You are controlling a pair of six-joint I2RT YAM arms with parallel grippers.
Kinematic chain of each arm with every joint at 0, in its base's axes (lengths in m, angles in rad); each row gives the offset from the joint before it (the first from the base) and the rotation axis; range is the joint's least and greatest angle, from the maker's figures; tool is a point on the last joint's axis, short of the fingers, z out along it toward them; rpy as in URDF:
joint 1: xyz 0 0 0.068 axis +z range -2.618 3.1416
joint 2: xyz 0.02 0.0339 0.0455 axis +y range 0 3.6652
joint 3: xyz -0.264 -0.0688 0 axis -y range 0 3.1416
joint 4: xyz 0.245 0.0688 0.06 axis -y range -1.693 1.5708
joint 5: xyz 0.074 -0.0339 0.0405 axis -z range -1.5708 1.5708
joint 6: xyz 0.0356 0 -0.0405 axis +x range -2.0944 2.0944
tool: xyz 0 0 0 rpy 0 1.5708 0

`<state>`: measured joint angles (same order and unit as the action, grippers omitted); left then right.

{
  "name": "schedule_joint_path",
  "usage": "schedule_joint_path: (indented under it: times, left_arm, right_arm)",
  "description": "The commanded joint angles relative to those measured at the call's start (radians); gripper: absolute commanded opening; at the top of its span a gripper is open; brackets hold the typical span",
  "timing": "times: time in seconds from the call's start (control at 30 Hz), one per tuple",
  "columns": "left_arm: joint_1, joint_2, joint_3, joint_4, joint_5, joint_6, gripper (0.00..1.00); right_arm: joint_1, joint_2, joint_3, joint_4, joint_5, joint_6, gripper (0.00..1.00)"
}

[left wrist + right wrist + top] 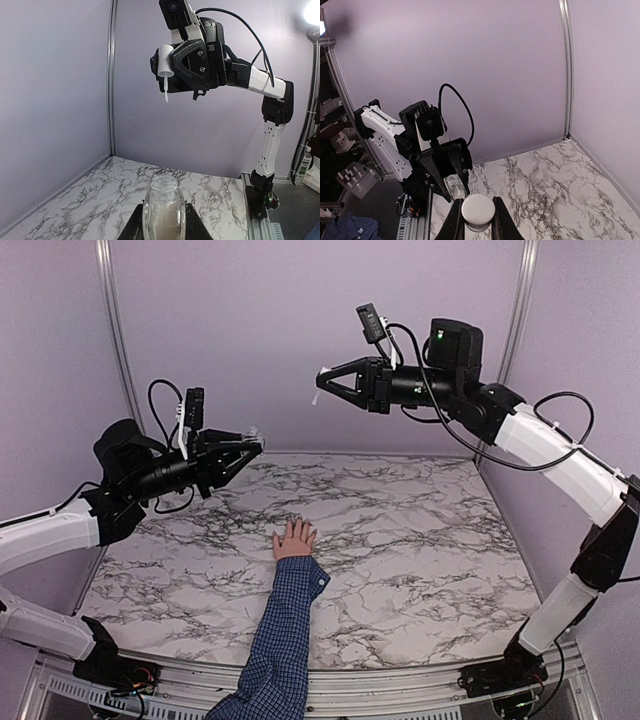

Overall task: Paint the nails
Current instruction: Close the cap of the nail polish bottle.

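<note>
Right now the hand (295, 540) lies flat on the marble table (430, 530), sleeve (285, 630) toward the arm bases. Its fingers point away, with tiny nails (299, 526) at the far tips. The right gripper (321, 386) pinches a white brush cap (166, 54) high above and beyond the hand. The left gripper (254, 437) looks nearer to the hand, up and left of it, clamping the open bottle (164, 212). Lilac walls (300, 320) close in behind.

Left arm (50, 530) and right arm (555, 455) raised, left gripper (253, 436) and right gripper (322, 386) closed, tips facing each other
</note>
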<state>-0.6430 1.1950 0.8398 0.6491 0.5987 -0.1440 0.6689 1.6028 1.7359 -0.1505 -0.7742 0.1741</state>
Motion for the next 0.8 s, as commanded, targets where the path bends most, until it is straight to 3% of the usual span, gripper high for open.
schedule_joint_path:
  times: [0.0, 0.2, 0.77]
  left_arm:
    - [-0.014, -0.023, -0.008, 0.005, 0.019, 0.017, 0.00]
    - [-0.052, -0.007, 0.022, -0.021, 0.030, -0.007, 0.00]
    - [-0.123, 0.062, 0.102, -0.077, -0.001, 0.067, 0.00]
  right_arm:
    - [0.052, -0.005, 0.057, -0.061, 0.019, -0.018, 0.00]
    - [0.087, -0.041, 0.024, -0.017, 0.018, -0.024, 0.00]
    - [0.148, 0.005, 0.139, -0.064, 0.031, -0.115, 0.00]
